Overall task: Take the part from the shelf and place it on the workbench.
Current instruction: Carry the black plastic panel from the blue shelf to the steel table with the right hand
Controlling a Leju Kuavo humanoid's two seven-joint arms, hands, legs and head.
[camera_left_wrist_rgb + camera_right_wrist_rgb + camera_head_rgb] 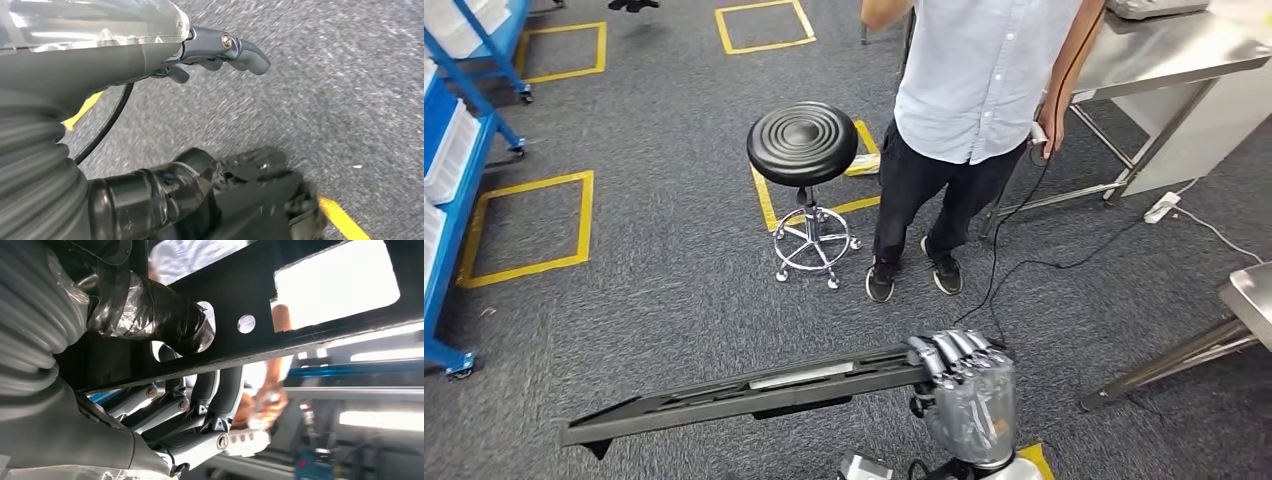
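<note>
My right hand (964,385) grips the right end of a long flat black part (744,390) with cut-outs, which stretches level to the left, low in the head view above the carpet. In the right wrist view the part (310,315) runs across, with the thumb above it and the fingers (200,410) wrapped under it. My left hand (125,55) hangs over the grey carpet holding nothing, its fingers (235,47) apart from the thumb. A steel workbench (1164,50) stands at the far right. The blue shelf (454,150) is at the left edge.
A person (974,90) in a light shirt stands ahead, holding a cabled device. A black stool (802,145) stands to their right. A second steel table corner (1249,295) is at the right. A cable and a power strip (1161,207) lie on the carpet.
</note>
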